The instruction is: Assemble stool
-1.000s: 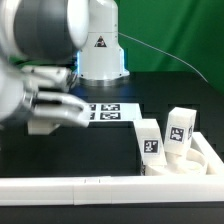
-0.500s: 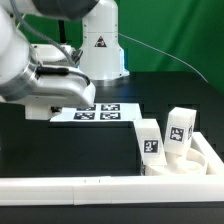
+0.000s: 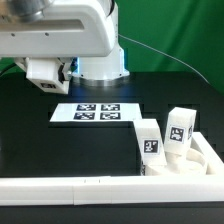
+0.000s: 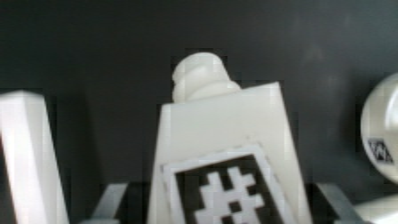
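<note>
**One leg block is up off the counter, and the carry to the seat is what remains**

Both fingers (image 4: 118,204) flank a leg block (image 4: 222,140). As far as the wrist view shows, they are clamped on its tagged lower end, and the block fills the gap between them. Its ribbed peg (image 4: 199,76) points away from the fingers toward the dark counter (image 4: 107,60) beyond. Nothing touches the block except the fingers.

A second ago the arm (image 3: 60,30) hung low and covered part of the marker board (image 3: 98,112). Half a second ago it was already higher. Now it has risen and drawn back, so the whole board lies uncovered below and ahead of the fingers. The exterior view shows the fingers just below the housing, with the block between them.

My reading is that the pick is finished and the transport has begun.

Well away from the fingers, toward the exterior view's right, sits the seat (image 3: 205,160). Two other leg blocks (image 3: 150,143) stand upright at it, one beside the other. I cannot tell whether they are screwed in or only resting there.

A border rail (image 3: 70,188) runs along the counter's near edge, far below the fingers.

The held block has to travel across the board to the seat with its peg lined up on a free socket. No socket is visible from here, so the approach calls for care around the two blocks already standing.
</note>
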You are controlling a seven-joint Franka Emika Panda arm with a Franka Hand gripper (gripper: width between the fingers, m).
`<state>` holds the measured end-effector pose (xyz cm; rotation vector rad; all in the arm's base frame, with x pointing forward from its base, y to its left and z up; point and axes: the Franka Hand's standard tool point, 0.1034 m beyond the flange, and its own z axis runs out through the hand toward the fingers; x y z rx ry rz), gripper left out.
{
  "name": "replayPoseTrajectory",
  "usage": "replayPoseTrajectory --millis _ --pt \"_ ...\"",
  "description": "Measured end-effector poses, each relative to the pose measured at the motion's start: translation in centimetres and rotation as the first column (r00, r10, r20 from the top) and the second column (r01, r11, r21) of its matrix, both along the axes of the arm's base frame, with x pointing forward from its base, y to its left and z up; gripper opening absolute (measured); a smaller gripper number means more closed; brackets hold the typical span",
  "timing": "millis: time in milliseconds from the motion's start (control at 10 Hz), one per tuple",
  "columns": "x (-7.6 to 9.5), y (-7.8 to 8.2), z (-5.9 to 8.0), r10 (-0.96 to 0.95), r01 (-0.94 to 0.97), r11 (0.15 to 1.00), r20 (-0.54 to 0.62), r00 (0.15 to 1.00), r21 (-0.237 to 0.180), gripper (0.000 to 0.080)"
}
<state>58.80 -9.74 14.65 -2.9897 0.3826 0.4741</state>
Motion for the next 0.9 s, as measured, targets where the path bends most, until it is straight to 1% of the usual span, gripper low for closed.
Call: replayPoseTrajectory --millis 100,200,300,400,500,600,700,800,900 --pt "-0.2 0.0 -0.1 -0.005 0.005 1.0 0.056 0.998 -0.014 0.0315" --pt "0.4 0.3 -0.1 -0.028 0.034 0.998 0.121 0.992 -0.047 0.0315" --pt "1.1 2.6 0.4 -0.034 0.05 0.996 0.214 0.976 -0.07 0.0315" --pt "1.6 5.0 1.7 -0.041 0.062 0.996 0.274 0.961 -0.07 0.0315" --pt "3.1 7.2 3.0 -0.092 0.13 0.989 0.384 0.919 -0.073 0.0315" --pt "3.8 9.9 3.4 -0.123 0.171 0.983 0.464 0.877 -0.063 0.0315" --pt "3.9 10.7 2.8 -0.125 0.178 0.982 0.501 0.856 -0.059 0.0315" --pt "3.7 9.1 2.1 -0.135 0.206 0.976 0.56 0.817 -0.065 0.0315" --pt "4.0 9.5 2.2 -0.139 0.225 0.972 0.623 0.77 -0.062 0.0315"
